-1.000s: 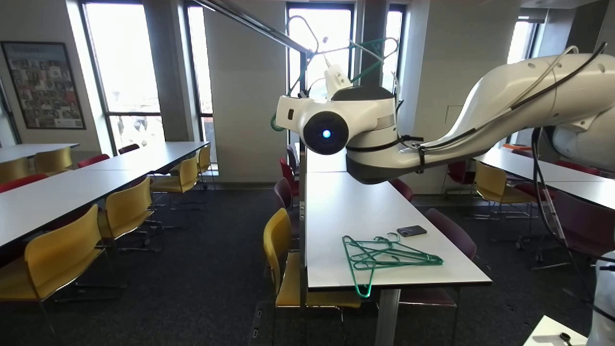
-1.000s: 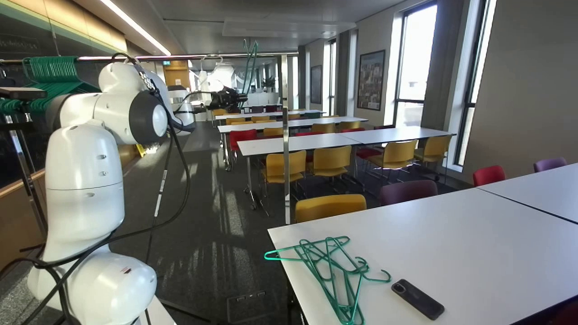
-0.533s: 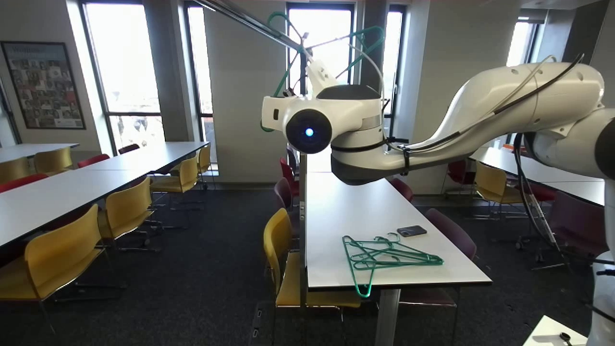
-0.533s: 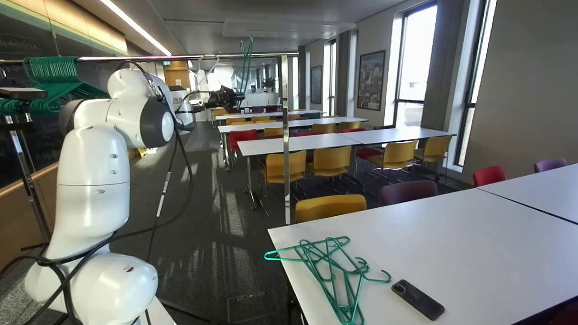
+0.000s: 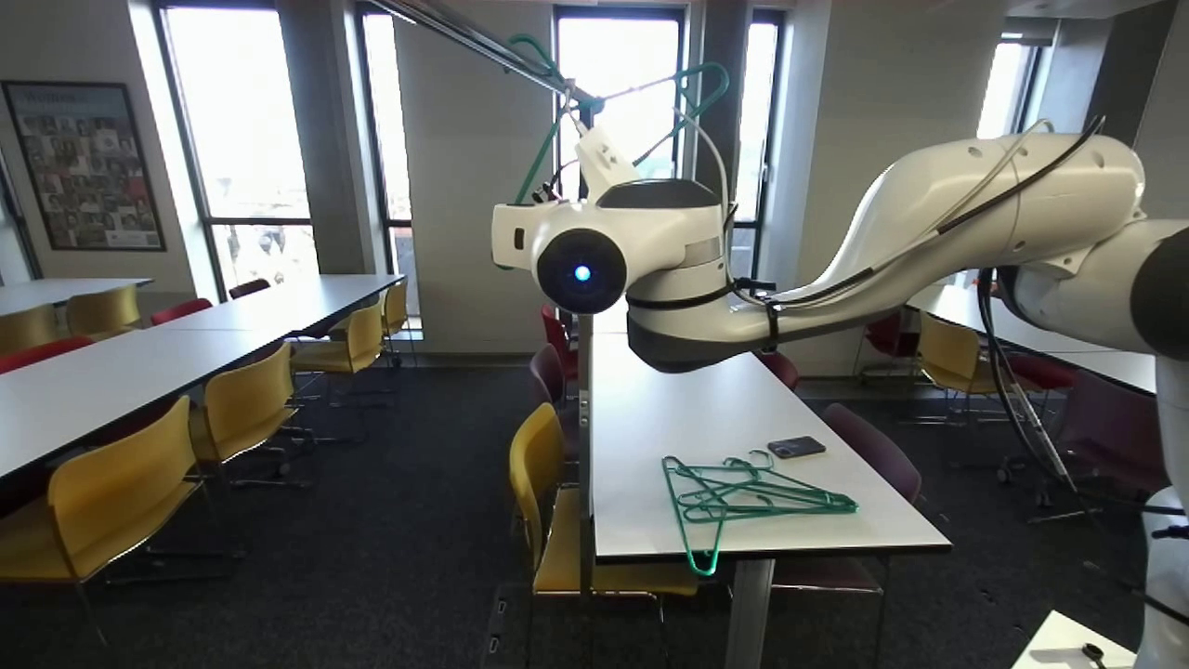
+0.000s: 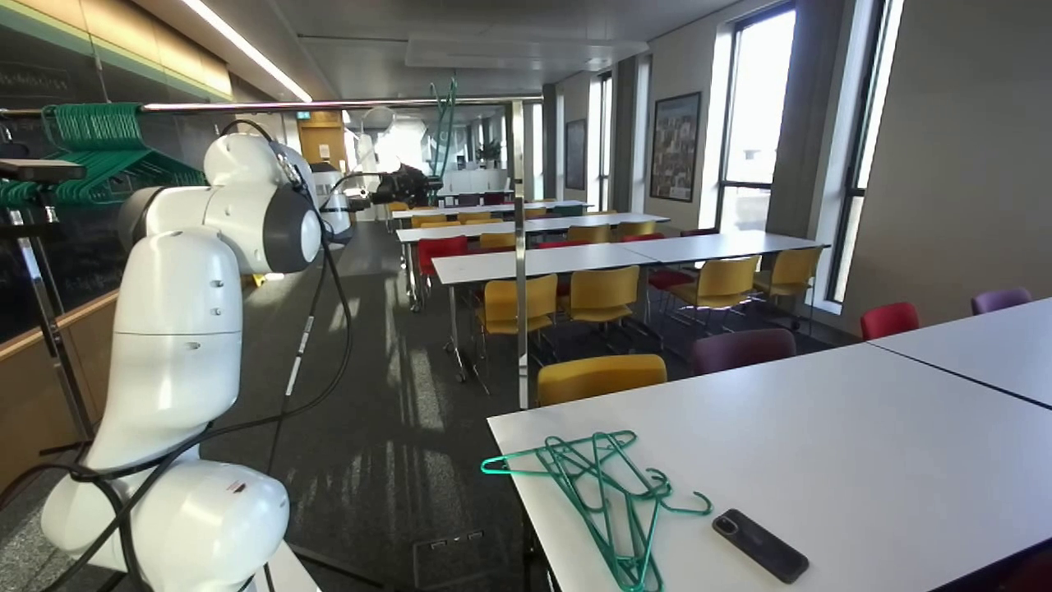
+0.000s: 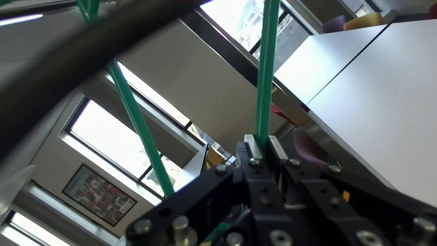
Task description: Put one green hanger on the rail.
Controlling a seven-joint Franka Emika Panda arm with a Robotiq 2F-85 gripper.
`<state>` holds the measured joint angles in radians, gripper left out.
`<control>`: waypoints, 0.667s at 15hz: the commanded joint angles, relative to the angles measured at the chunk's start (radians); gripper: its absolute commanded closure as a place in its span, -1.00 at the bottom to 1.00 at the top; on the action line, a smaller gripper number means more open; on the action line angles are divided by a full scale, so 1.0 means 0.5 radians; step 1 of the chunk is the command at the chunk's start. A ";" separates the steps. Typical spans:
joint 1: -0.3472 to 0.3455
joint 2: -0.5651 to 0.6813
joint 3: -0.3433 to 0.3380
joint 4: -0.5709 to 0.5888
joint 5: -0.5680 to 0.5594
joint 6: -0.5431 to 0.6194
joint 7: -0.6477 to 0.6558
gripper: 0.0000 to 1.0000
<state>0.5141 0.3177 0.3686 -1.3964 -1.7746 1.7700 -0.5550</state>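
A green hanger [image 7: 266, 75] stands between the silver pads of my gripper [image 7: 262, 140] in the wrist view, and the jaws are shut on its bar. In an exterior view the gripper [image 6: 434, 182] is below the rail [image 6: 288, 106]. The held hanger [image 6: 448, 123] crosses the rail near its post end there, with its top above the rail. The rail [image 5: 464, 39] and the hanger [image 5: 539, 160] also show in an exterior view, where my wrist hides the gripper. I cannot tell whether the hook is over the rail.
Several green hangers [image 6: 94, 123] hang far along the rail. The upright post [image 6: 520, 247] stands close beyond the gripper. Loose green hangers [image 5: 841, 504] and a phone [image 5: 796, 447] lie on the white table [image 5: 641, 409]. A dark blurred bar [image 7: 85, 51] crosses close to the wrist camera.
The arm with the held hanger has moved left in the exterior view facing the windows. It rose slightly, then came down over the last half second. The table hangers have not moved.
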 commanded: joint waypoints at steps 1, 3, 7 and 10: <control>0.044 0.023 -0.035 0.013 -0.018 -0.031 -0.045 0.95; 0.042 0.028 -0.039 0.000 -0.005 -0.032 -0.029 0.95; 0.036 0.033 -0.042 -0.033 0.027 -0.031 -0.009 0.95; 0.033 0.035 -0.037 -0.060 0.049 -0.024 0.029 0.95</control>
<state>0.5176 0.3357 0.3594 -1.4089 -1.7694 1.7697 -0.5426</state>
